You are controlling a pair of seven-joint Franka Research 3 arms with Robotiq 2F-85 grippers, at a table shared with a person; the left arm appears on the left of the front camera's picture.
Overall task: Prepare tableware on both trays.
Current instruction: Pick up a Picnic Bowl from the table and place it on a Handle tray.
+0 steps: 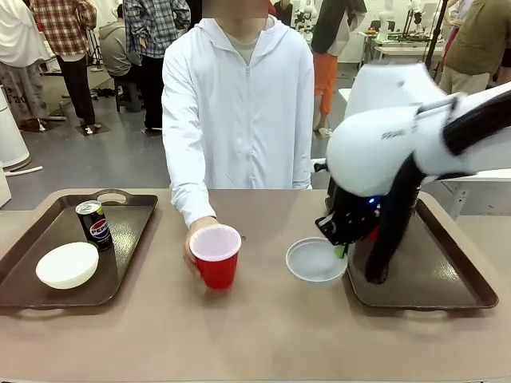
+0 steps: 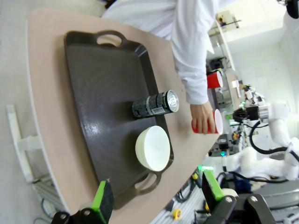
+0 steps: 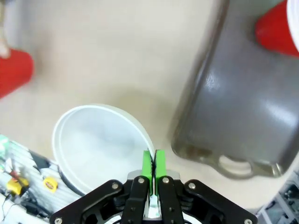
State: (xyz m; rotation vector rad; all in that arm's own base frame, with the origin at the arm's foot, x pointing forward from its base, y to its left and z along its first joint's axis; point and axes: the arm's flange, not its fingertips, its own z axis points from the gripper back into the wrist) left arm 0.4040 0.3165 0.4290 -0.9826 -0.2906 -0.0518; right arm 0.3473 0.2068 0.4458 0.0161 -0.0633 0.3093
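Note:
My right gripper [image 1: 341,250] [image 3: 153,164] is shut on the rim of the pale grey-blue bowl [image 1: 314,261] [image 3: 93,140], which is just left of the right tray [image 1: 431,271] [image 3: 247,107]. A red cup [image 3: 278,28] stands on that tray, mostly hidden behind the arm in the front view. At the table's middle a person's hand [image 1: 192,254] holds the other red cup [image 1: 215,255] [image 2: 205,125]. The left tray [image 1: 32,279] [image 2: 98,93] carries a Pepsi can [image 1: 94,225] [image 2: 154,105] and a white bowl [image 1: 68,265] [image 2: 153,148]. My left gripper [image 2: 157,193] hangs open high off that tray's near end.
The person in a white hooded jacket [image 1: 239,104] stands at the far edge, one arm reaching over the tan tabletop [image 1: 239,335]. My right arm's white body [image 1: 399,136] overhangs the right tray. Bare tabletop runs along the near edge between the trays.

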